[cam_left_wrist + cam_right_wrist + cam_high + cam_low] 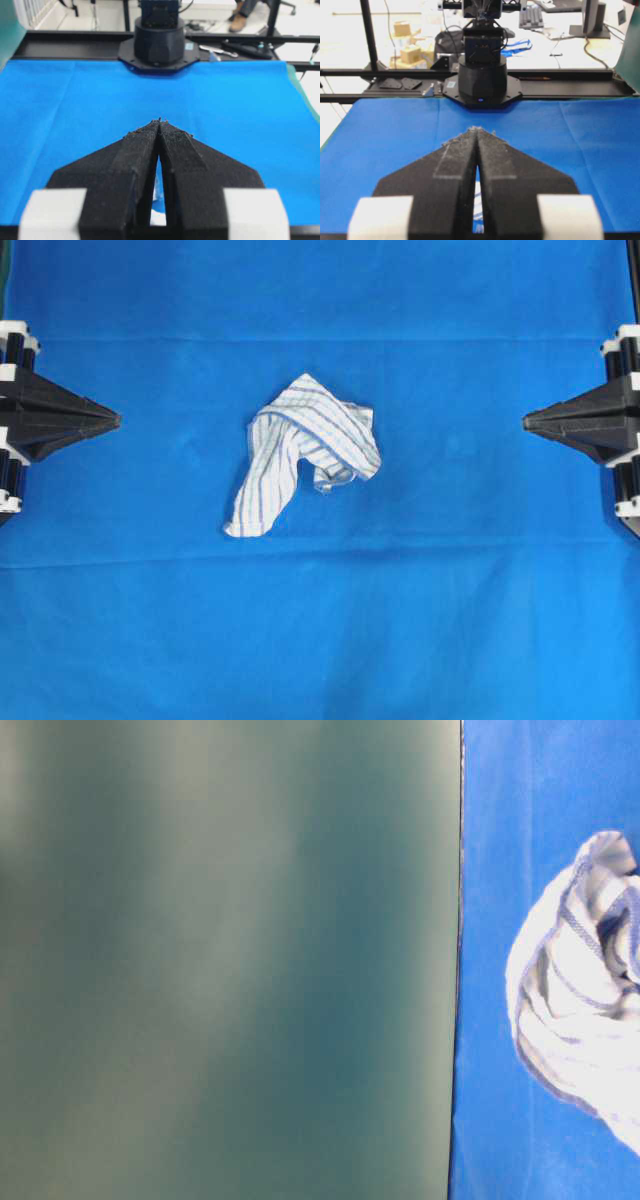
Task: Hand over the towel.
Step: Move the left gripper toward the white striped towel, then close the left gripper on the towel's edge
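The towel (305, 448), white with thin blue and grey stripes, lies crumpled in the middle of the blue table covering; its folds also fill the right edge of the table-level view (580, 1000). My left gripper (113, 421) sits at the left edge of the overhead view, shut and empty, pointing at the towel from well away. My right gripper (528, 421) mirrors it at the right edge, also shut and empty. In each wrist view the black fingertips meet at a point (159, 121) (477, 129), and a sliver of the towel (478, 200) shows through the slit behind them.
The blue covering (450, 620) spans the whole table. Each wrist view looks across it at the opposite arm's black base (159, 42) (481, 75) on the far rail. A blurred grey-green panel (220, 960) blocks most of the table-level view.
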